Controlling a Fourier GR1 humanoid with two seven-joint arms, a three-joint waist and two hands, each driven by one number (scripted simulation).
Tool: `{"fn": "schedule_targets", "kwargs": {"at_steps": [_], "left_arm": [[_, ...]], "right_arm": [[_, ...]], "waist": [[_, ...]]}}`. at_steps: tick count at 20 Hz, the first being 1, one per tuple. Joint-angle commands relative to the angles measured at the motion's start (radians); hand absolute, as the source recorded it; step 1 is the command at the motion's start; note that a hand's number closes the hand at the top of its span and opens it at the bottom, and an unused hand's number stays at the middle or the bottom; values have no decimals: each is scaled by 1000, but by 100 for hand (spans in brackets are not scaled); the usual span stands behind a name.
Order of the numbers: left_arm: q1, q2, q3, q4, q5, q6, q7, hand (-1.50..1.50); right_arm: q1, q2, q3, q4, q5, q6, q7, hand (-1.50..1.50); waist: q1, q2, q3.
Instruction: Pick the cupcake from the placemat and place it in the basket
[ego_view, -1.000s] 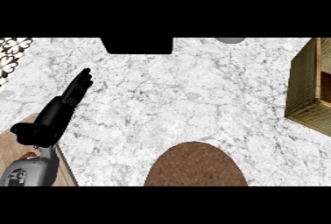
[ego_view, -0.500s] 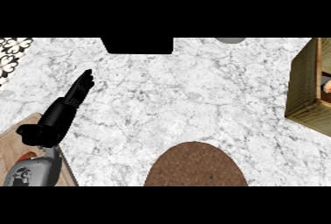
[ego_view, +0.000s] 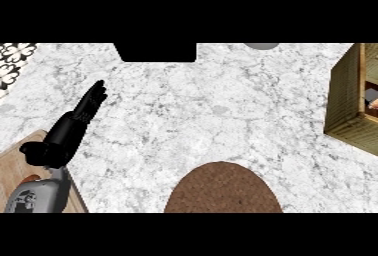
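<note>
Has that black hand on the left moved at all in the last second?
No. The left hand is open, its fingertips the same way off the dark notch at the counter's far edge and the brown placemat.

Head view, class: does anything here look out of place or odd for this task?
The brown placemat is bare, no cupcake on it. A pinkish thing barely shows in the basket at the right edge. Only the left hand shows, fingers straight.

White marbled tabletop (ego_view: 221, 100) fills the frame, a wooden board (ego_view: 15, 160) at lower left, patterned tiles (ego_view: 15, 62) upper left.
</note>
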Motion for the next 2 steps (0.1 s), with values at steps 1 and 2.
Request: {"fn": "schedule_targets", "kwargs": {"at_steps": [1, 2], "left_arm": [[-43, -21, -4, 20, -10, 28, 15, 0], [7, 1, 0, -42, 11, -5, 29, 0]], "right_arm": [[11, -99, -78, 39, -90, 93, 54, -150], [-17, -153, -70, 85, -88, 134, 90, -150]], "waist": [[-14, -2, 1], [1, -2, 1]]}}
